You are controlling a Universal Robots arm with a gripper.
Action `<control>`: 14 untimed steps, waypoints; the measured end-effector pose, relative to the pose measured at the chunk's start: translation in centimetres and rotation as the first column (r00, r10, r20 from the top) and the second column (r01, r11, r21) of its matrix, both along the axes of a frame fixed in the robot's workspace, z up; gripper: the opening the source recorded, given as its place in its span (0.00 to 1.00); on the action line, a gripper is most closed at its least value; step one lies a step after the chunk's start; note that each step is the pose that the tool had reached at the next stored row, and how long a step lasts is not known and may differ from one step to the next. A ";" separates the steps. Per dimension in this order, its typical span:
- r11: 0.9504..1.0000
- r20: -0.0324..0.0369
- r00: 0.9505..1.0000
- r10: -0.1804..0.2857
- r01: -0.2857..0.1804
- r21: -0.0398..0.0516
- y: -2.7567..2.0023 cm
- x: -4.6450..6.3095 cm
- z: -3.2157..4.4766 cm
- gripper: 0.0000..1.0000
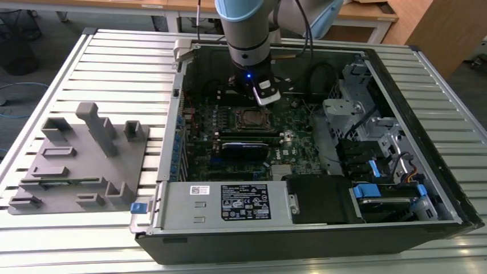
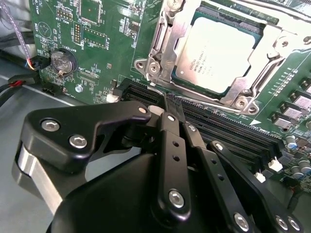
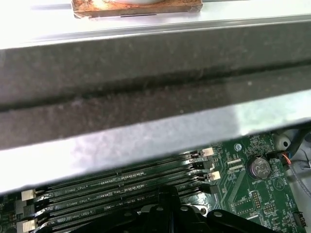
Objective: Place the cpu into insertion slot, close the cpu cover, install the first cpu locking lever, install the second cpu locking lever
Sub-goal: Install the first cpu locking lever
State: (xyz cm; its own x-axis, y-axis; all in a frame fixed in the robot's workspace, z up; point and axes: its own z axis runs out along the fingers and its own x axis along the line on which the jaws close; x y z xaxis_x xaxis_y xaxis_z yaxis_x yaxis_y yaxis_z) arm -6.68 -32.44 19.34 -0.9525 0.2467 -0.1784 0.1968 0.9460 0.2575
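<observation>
Exterior view: an open case lies on the slatted bench, filling its middle and right. The arm reaches down inside, near the case's far wall, with the end effector just above the board and just beyond the insertion slot. A drive cage crowds the case's right side; a power supply fills its near edge. A grey fixture sits at the bench's left edge.

Second wrist view: the end effector has its fingers pressed together, tips holding nothing, right at the memory slots. Just beyond, the cpu sits in the slot, the cpu cover lying around it.

First wrist view: the case wall rises close behind the memory slots; a coin cell lies beside them.
</observation>
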 end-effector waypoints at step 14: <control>1.000 0.000 1.000 0.000 0.000 0.000 0.27 0.0 -0.03 0.10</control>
